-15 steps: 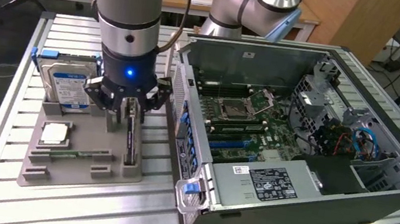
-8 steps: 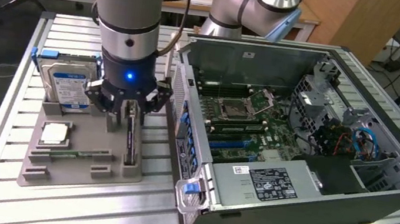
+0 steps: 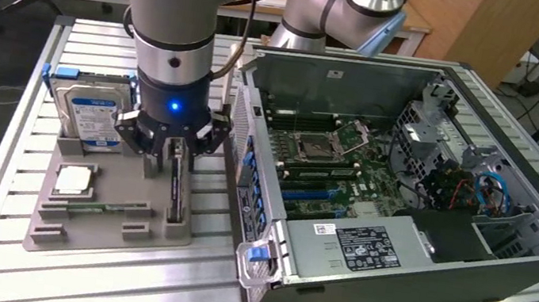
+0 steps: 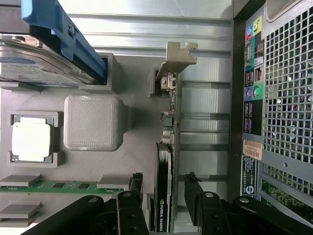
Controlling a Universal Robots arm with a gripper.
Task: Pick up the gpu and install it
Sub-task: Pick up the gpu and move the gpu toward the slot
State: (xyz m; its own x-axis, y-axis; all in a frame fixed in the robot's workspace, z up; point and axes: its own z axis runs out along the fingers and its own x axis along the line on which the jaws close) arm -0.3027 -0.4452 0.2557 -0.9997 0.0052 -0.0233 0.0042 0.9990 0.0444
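on the exterior view's left a hard drive [image 3: 93,113] stands in the grey tray [image 3: 107,235] on the counter [image 3: 120,289]. beside it the gpu [image 4: 165,147] – thin black card, silvery bracket [image 4: 177,56] at one end – stands on edge. the fingers [image 4: 135,188] are spread apart, one either side of it, not gripping – pc case [image 3: 405,179] rightward.

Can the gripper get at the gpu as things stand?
Probably yes. The open gripper straddles the gpu, a finger on either side, with the card standing on edge in the grey tray. Nothing blocks the gaps beside it; the hard drive and computer case stand off to the sides.
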